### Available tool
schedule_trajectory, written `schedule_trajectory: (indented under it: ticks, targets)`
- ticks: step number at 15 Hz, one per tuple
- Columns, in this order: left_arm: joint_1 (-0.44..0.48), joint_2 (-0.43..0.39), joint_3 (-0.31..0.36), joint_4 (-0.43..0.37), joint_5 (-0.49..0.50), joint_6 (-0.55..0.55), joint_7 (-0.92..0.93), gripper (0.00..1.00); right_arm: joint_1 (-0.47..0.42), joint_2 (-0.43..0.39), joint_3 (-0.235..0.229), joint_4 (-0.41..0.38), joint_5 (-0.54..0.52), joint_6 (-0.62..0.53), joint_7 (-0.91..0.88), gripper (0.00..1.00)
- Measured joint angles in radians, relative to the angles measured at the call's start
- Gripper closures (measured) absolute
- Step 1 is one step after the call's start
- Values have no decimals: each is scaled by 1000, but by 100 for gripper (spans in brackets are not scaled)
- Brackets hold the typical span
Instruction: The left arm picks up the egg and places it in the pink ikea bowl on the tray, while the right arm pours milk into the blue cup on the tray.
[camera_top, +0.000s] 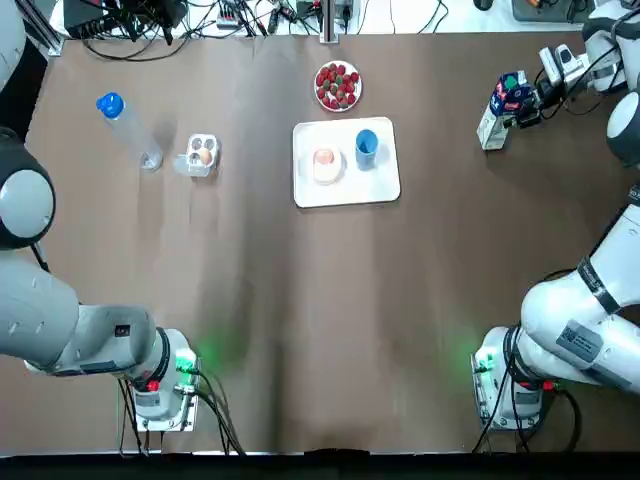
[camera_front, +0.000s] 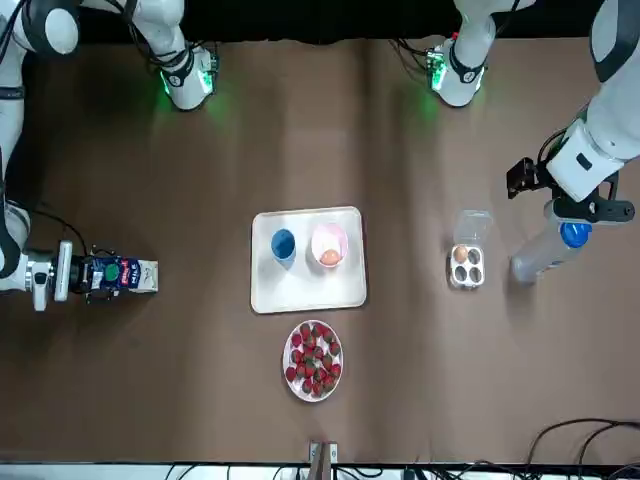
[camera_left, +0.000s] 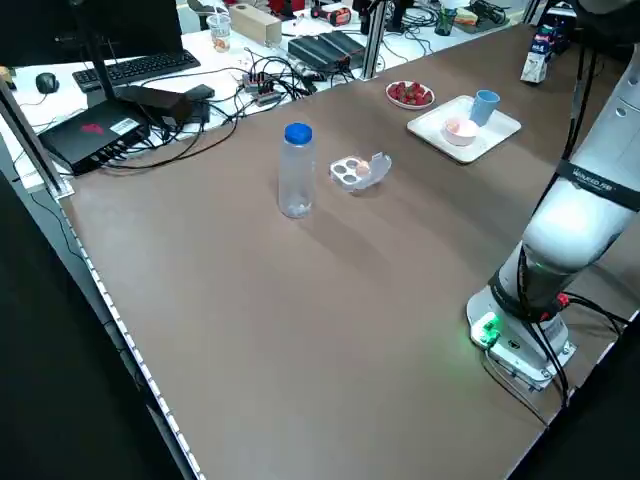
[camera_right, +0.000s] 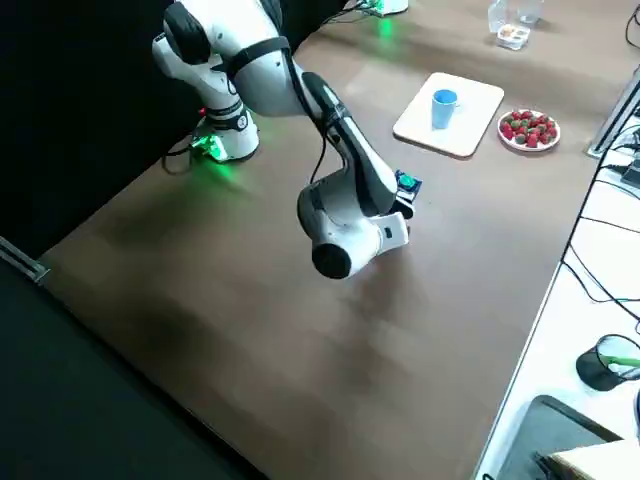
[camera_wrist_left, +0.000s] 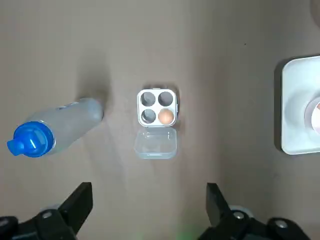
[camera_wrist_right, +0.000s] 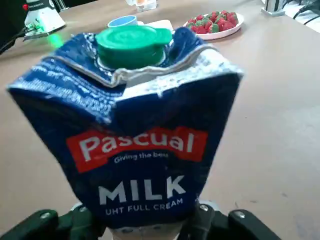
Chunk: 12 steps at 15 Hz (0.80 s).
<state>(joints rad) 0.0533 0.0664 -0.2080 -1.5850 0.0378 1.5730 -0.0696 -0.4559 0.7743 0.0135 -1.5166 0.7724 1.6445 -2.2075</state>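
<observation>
The tray (camera_top: 380, 185) is sitting well to the left of my right gripper (camera_top: 528, 100), which is clenching the milk carton (camera_wrist_right: 140, 135). I'm aiming to carry it upright, tipping only over the blue cup (camera_top: 366, 145). My left gripper (camera_wrist_left: 147, 210) is hanging open off to the side of the egg (camera_wrist_left: 165, 116) in its box (camera_wrist_left: 148, 100).

The right pincer (camera_top: 525, 102) grips the milk carton (camera_top: 500, 110), well apart from the tray (camera_top: 345, 190).
</observation>
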Motion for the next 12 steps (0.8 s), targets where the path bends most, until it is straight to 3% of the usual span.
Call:
schedule_trajectory:
  ticks: [6, 8, 10, 12]
  targets:
    - [-6, 0, -2, 3, 0, 0, 0, 0, -9, 11, 0, -8, 11, 34, -88, 31]
    - [-10, 0, -3, 3, 0, 0, 0, 0, -12, 11, 0, -13, 11, 35, -98, 19]
    - [-9, 0, -3, 3, 0, 0, 0, 0, -15, 11, 0, -16, 11, 35, -102, 14]
    - [-6, 0, -2, 3, 0, 0, 0, 0, -18, 11, 0, -20, 11, 35, -105, 1]
